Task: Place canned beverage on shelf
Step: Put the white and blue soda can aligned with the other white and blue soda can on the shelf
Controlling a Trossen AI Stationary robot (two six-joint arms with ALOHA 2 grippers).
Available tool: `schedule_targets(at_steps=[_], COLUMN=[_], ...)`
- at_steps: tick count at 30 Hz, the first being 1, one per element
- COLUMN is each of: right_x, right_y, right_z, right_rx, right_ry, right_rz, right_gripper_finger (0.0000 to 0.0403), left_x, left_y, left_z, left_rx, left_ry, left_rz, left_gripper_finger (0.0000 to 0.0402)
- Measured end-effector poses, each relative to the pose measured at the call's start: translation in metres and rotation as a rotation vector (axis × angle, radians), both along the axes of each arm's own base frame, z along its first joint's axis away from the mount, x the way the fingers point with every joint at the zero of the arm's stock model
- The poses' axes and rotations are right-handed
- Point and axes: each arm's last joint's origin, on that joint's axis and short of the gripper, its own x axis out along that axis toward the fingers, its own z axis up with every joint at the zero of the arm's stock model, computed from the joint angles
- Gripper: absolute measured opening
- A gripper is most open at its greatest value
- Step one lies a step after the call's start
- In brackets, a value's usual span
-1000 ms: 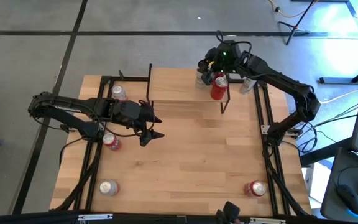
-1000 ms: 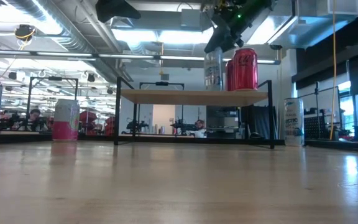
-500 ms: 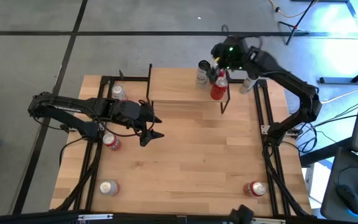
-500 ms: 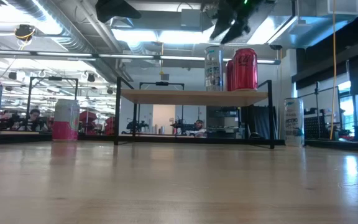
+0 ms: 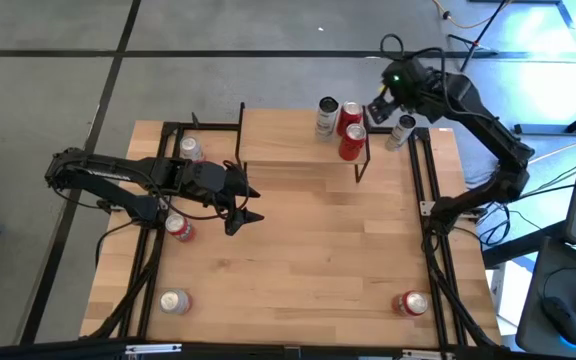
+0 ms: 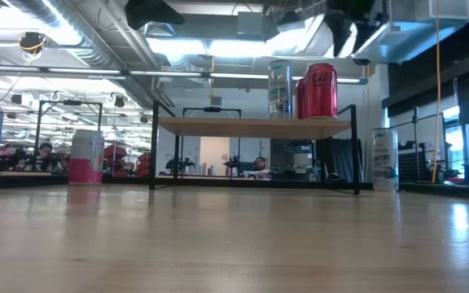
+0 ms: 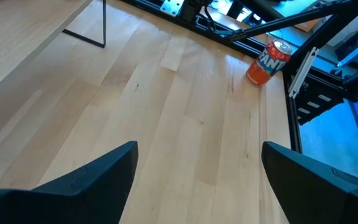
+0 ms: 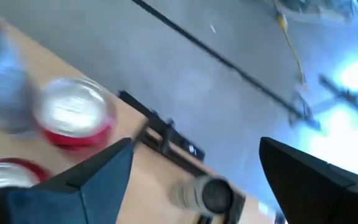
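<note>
My right end effector (image 5: 378, 103) released and empty beside the shelf (image 5: 288, 140), silver can (image 5: 327, 117) upright there with two red cans (image 5: 348, 128), left end effector (image 5: 251, 203) spread wide over the bench (image 5: 308, 250)

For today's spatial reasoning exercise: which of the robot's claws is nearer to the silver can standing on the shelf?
The right claw. It hangs open just beside the shelf's right end, close to the silver can. The left claw waits open over the table's middle, well away from it.
</note>
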Motion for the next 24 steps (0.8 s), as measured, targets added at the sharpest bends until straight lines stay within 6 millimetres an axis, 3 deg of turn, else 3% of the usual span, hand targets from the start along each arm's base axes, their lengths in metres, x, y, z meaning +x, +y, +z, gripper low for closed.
schedule_targets(at_steps=[7, 14, 24], right_x=[-0.024, -0.036, -0.041], right_y=[-0.025, -0.043, -0.051], right_z=[-0.048, -0.085, -0.121], right_rx=[0.114, 0.162, 0.186], right_ry=[0.017, -0.026, -0.021], right_rz=[-0.258, -0.438, -0.518], right_gripper_finger=[0.0305, 0.0303, 0.0303], left_x=[0.000, 0.000, 0.000], left_y=[0.000, 0.000, 0.000], left_z=[0.000, 0.000, 0.000], left_rx=[0.000, 0.019, 0.041], left_ry=[0.000, 0.001, 0.001], left_rz=[-0.002, -0.017, -0.032], left_gripper_finger=[0.0339, 0.0339, 0.0339])
